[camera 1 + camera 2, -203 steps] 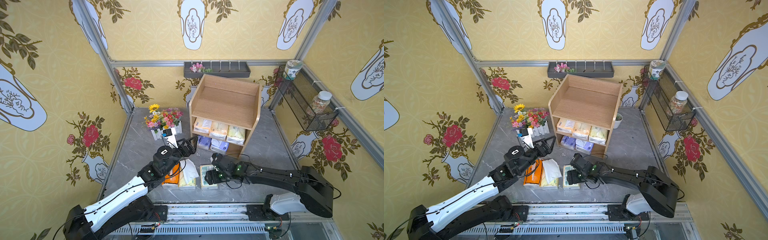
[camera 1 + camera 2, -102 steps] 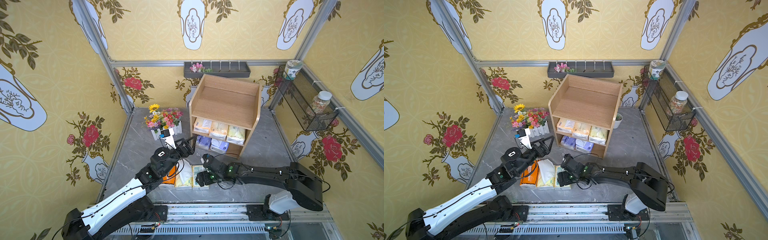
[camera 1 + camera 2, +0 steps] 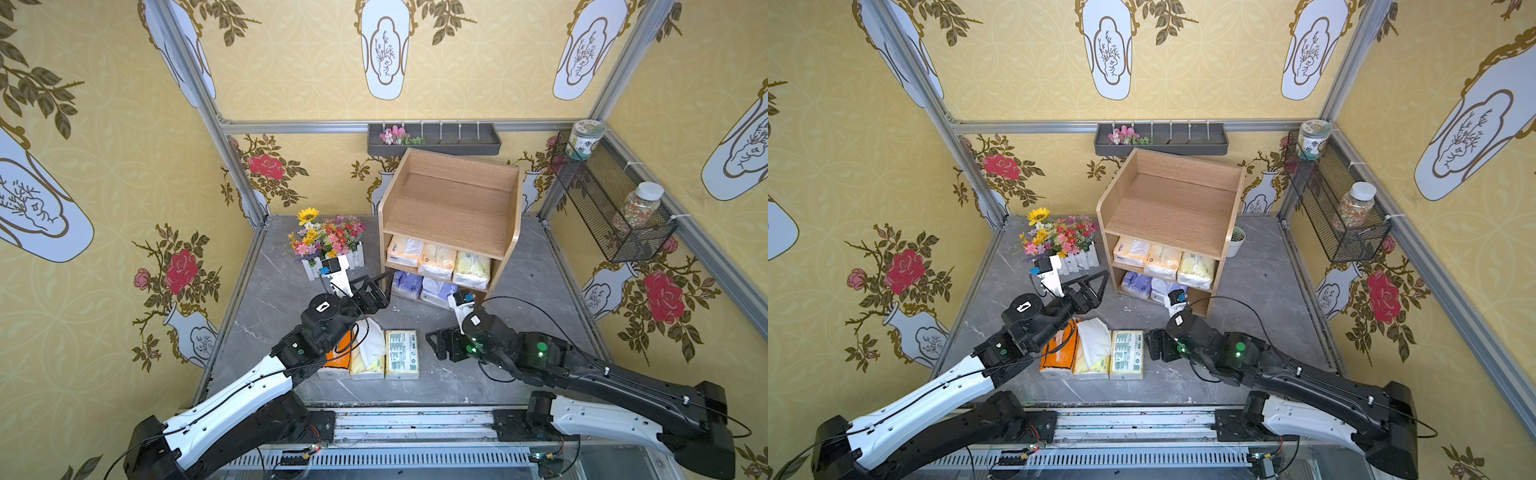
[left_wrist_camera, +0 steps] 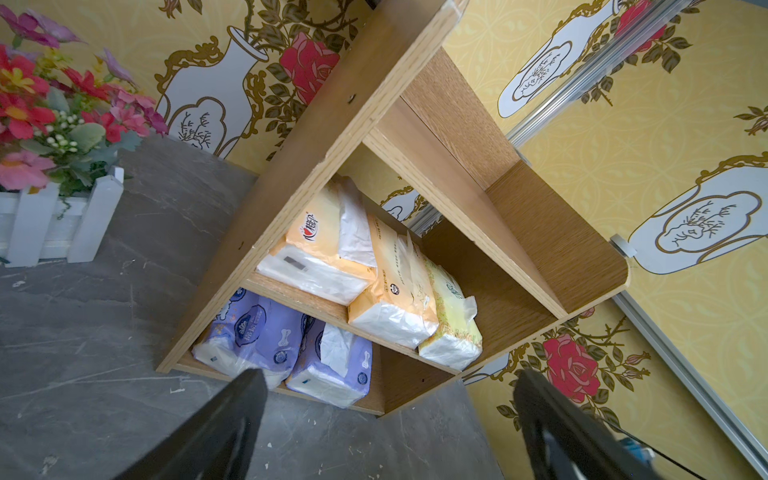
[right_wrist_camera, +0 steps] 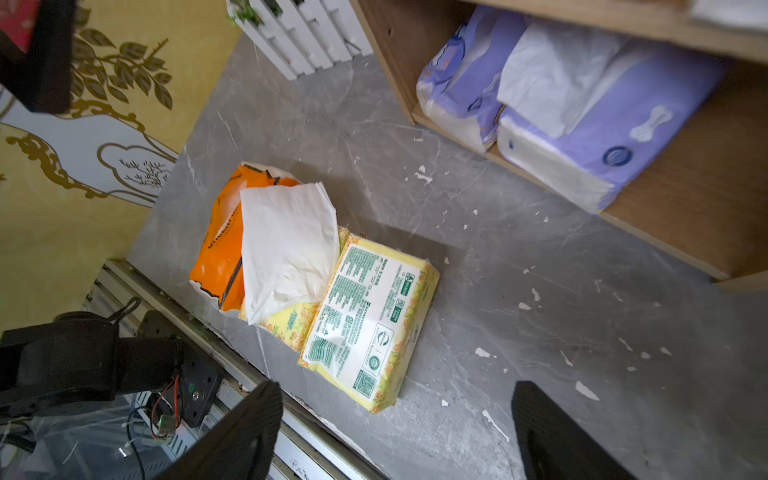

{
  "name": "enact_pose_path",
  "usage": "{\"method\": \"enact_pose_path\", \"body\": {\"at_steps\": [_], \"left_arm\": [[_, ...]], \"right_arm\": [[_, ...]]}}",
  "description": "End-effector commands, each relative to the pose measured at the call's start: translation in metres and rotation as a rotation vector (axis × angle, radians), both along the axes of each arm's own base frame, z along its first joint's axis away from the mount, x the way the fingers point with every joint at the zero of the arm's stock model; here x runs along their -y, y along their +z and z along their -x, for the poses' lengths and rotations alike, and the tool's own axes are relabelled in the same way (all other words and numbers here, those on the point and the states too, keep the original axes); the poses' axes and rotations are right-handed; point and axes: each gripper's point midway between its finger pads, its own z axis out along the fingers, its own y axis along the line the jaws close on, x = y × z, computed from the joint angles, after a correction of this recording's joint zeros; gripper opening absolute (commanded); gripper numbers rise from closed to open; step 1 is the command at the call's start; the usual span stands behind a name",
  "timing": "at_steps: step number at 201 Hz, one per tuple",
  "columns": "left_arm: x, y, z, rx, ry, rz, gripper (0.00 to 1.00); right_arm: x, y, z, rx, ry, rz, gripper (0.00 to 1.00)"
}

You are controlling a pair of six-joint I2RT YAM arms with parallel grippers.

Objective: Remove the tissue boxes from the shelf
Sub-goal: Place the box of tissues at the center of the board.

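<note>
The light-wood shelf [image 3: 453,208] [image 3: 1167,208] stands at the back of the table. Its middle tier holds three cream and yellow tissue boxes [image 3: 437,259] [image 4: 374,270]. Two lavender ones [image 3: 419,286] [image 4: 286,345] [image 5: 573,124] lie on the bottom tier. An orange pack [image 3: 337,359] [image 5: 220,241], a pale yellow pack [image 3: 368,353] with a tissue sticking out, and a green-labelled pack [image 3: 401,353] [image 5: 370,320] lie side by side near the table's front. My left gripper [image 3: 376,280] [image 4: 390,376] is open, facing the lavender packs. My right gripper [image 3: 434,345] [image 5: 397,388] is open and empty, just right of the green-labelled pack.
A white fence box of flowers [image 3: 328,241] stands left of the shelf. A small potted plant [image 3: 1236,239] sits behind its right side. A dark wall tray [image 3: 432,139] hangs behind, and a black mesh basket [image 3: 611,208] with jars hangs on the right wall.
My right gripper slid the green-labelled pack left against the yellow pack, then drew back to the right, off it. The left gripper has barely moved.
</note>
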Motion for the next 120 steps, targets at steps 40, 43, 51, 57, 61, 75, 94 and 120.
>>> {"method": "enact_pose_path", "body": {"at_steps": [40,43,51,57,61,75,94,120], "left_arm": [[0.042,-0.007,0.0,-0.06,-0.166,0.041,0.93],[0.044,-0.009,0.0,-0.07,-0.171,0.044,0.92],[0.05,-0.015,-0.001,-0.086,-0.191,0.043,0.88],[0.055,-0.019,-0.002,-0.119,-0.205,0.072,0.86],[0.059,-0.022,-0.003,-0.135,-0.214,0.078,0.85],[0.075,-0.032,-0.003,-0.185,-0.247,0.095,0.84],[0.097,-0.04,-0.005,-0.216,-0.248,0.104,0.83],[0.114,-0.057,-0.022,-0.302,-0.176,0.128,0.76]], "right_arm": [[0.053,0.077,-0.005,0.144,-0.105,0.084,0.86],[0.054,0.08,-0.005,0.149,-0.105,0.08,0.87],[0.058,0.087,-0.004,0.159,-0.108,0.074,0.86],[0.059,0.092,-0.003,0.169,-0.105,0.065,0.86],[0.061,0.094,-0.002,0.175,-0.104,0.058,0.86],[0.065,0.102,0.0,0.202,-0.105,0.02,0.86],[0.071,0.106,0.001,0.237,-0.117,-0.021,0.86],[0.08,0.109,-0.001,0.265,-0.161,-0.057,0.86]]}}
